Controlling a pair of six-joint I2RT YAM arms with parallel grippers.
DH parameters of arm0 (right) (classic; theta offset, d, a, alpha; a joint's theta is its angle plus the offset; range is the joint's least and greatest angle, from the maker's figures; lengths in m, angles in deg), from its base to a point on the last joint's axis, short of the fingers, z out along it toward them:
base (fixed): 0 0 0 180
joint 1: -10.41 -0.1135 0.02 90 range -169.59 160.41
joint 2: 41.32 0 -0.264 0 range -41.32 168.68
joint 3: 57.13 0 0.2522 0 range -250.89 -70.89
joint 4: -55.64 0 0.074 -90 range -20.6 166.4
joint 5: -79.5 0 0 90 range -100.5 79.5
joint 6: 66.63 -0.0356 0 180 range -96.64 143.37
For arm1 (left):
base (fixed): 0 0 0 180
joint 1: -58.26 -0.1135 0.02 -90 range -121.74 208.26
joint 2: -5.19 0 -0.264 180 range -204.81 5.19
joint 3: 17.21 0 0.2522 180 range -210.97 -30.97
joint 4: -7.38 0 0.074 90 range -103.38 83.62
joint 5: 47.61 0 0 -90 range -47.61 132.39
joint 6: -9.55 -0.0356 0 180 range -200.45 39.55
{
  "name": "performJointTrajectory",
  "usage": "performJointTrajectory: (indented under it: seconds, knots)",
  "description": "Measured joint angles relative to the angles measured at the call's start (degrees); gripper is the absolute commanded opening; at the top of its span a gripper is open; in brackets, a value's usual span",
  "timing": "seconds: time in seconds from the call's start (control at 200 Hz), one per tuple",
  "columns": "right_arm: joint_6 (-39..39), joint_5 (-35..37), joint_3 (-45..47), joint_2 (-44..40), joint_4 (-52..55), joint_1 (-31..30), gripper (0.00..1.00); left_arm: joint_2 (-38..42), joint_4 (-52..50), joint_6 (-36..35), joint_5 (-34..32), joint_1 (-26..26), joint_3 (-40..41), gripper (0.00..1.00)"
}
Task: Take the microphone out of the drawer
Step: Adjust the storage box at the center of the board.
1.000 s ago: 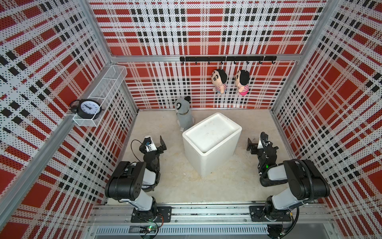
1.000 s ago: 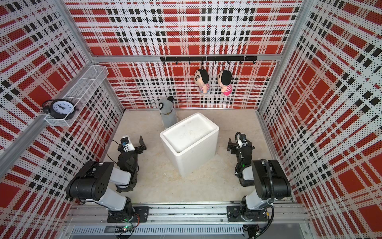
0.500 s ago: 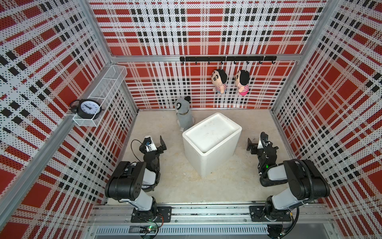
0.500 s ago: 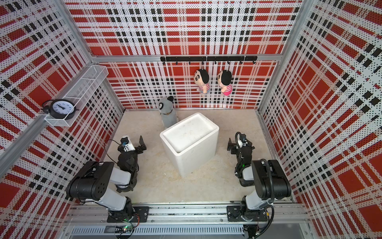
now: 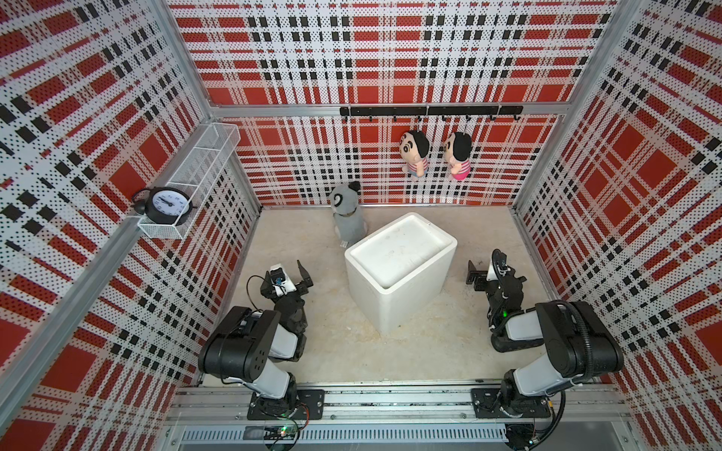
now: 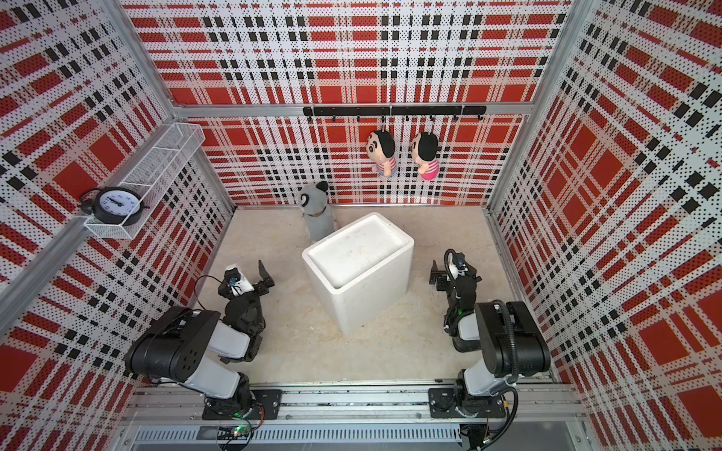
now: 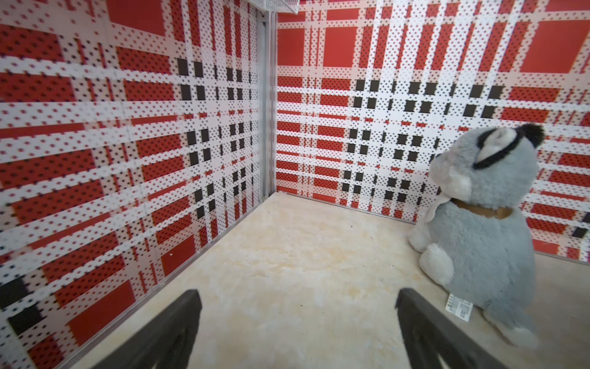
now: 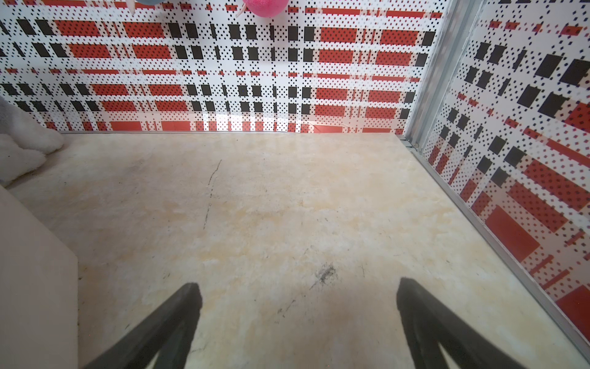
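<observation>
White drawer box (image 5: 402, 269) sits mid-frame in both top views, with only plain sides showing. The microphone is hidden in every view. Jaws of left gripper (image 7: 298, 297) are spread wide and empty, frame-left of the box. Same for right gripper (image 8: 298, 290), frame-right of it. Grey plush (image 5: 347, 222) sits just beside the box's upper-left corner.

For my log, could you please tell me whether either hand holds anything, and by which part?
Nothing is held: the left hand and the right hand are both open and empty.
</observation>
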Motion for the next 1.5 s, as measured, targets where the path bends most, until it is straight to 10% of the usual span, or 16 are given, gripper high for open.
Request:
performJointTrajectory:
  seconds: [0.466, 0.967, 1.498]
  knots:
    - [-3.4, 8.4, -10.1, -16.0, 25.8, -0.7, 1.0, 23.2, -48.4, 4.8, -11.9, 11.3, -24.5, 0.98]
    - [-8.4, 4.6, -45.7, -19.6, 80.8, -0.7, 1.0, 25.2, -83.5, 13.3, 12.3, 10.1, -43.1, 0.98]
    - [-9.0, -18.3, -58.4, -14.9, 94.5, -5.2, 1.0, 32.3, -94.4, 16.5, 37.5, 14.5, -43.1, 0.98]
